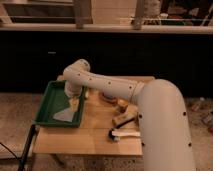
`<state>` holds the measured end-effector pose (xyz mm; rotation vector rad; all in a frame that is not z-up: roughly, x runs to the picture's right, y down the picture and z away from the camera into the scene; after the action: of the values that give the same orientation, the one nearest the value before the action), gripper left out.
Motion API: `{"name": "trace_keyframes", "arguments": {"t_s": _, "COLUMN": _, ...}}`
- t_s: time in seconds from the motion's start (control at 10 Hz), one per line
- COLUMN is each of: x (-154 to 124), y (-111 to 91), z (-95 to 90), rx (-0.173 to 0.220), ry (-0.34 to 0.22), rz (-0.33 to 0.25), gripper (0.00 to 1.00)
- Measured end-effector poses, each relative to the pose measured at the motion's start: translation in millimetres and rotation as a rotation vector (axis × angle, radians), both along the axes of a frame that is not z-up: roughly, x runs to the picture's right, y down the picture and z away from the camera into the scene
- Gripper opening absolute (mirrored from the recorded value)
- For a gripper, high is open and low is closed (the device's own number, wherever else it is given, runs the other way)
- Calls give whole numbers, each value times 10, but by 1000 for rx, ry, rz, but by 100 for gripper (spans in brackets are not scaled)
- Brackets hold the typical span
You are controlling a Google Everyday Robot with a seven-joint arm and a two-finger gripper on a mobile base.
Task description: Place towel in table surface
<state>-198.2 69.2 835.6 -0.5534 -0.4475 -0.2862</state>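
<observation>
Looking at this one, you hadn't really got anywhere on the actual job yet. The towel (64, 114) lay flat inside the green tray (54, 96), down toward the tray's 6 o'clock end, and the tray sat over on the 9 o'clock side of the counter (90, 137). So nothing had been picked up, nothing moved onto the wood. My guess is everything was left to do: grab the cloth, lift it over the tray rim, then drop it on a bare patch of slats.

The end effector (75, 101) hung over the tray at about 1 o'clock from the towel, close to it but not on it as far as I could make out. It was released, jaws spread wide, with nothing between them. If you asked me, that read as lining up for the grab.

Pose-wise, your arm (107, 87) came in from the 4 o'clock corner of the view, ran up and across the counter toward 10 o'clock, then bent sharply at the elbow so the wrist pointed straight down into the tray. It passed right over the clutter in the middle of the counter, and a brush (122, 134) lay at roughly 5 o'clock from the tray. The open slats around 6 o'clock looked like the easiest spot for the towel.
</observation>
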Motion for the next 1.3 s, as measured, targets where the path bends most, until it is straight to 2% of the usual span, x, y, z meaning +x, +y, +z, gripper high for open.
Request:
{"name": "trace_keyframes", "arguments": {"t_s": 0.8, "x": -126, "y": 200, "z": 292, "rx": -66, "ry": -33, "rz": -37, "gripper": 80}}
{"name": "trace_keyframes", "arguments": {"t_s": 1.3, "x": -189, "y": 313, "z": 409, "rx": -79, "ry": -77, "rz": -13, "gripper": 80}}
